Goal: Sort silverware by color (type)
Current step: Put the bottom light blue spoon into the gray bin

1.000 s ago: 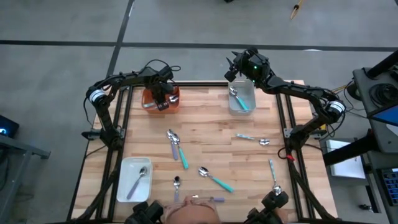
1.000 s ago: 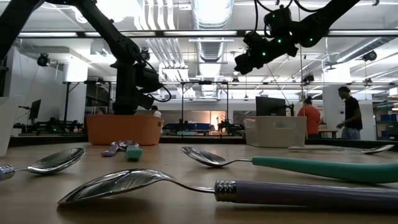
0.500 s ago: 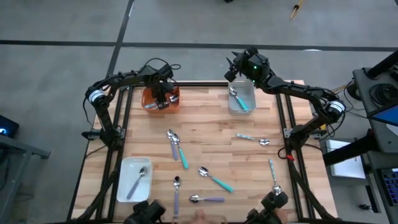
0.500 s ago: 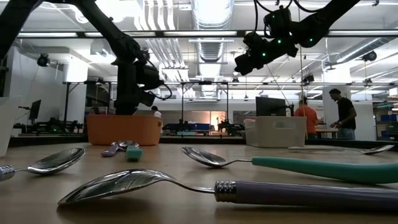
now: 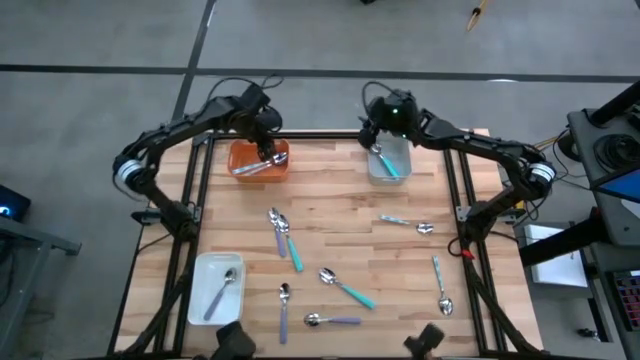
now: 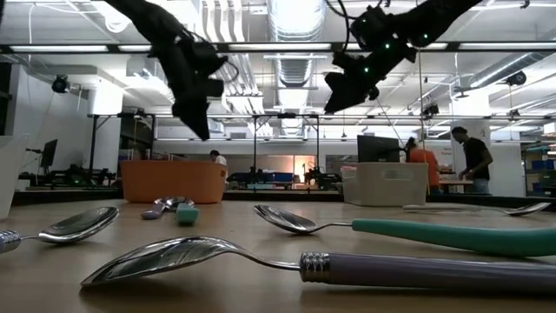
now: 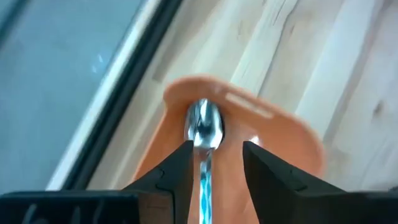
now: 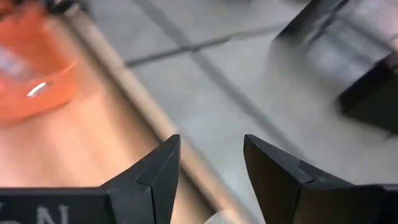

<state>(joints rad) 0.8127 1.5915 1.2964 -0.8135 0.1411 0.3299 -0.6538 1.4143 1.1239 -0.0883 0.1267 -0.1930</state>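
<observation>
My left gripper (image 5: 267,150) (image 7: 215,163) hangs open above the orange tray (image 5: 240,165) (image 6: 174,181) at the far left. A spoon with a pale blue handle (image 7: 204,127) lies in that tray, seen between the fingers and apart from them. My right gripper (image 5: 372,132) (image 8: 211,163) stands open and empty over the far end of the grey tray (image 5: 400,172), which holds a teal spoon (image 5: 385,160). More silverware lies on the table: a purple and teal pair (image 5: 281,233), a teal spoon (image 5: 346,286), purple ones (image 5: 283,304) (image 5: 332,320), and pale ones (image 5: 410,223) (image 5: 440,285).
A white tray (image 5: 203,300) at the near left holds one spoon (image 5: 226,288). In the low view a purple spoon (image 6: 304,261) and a teal one (image 6: 391,230) lie close to the camera. People stand in the room behind the table (image 6: 473,161).
My left gripper has risen from the orange tray and tipped, leaving the spoon lying in the tray. My right gripper has turned and tipped toward level above the grey tray, shifting slightly toward the table's near edge.
</observation>
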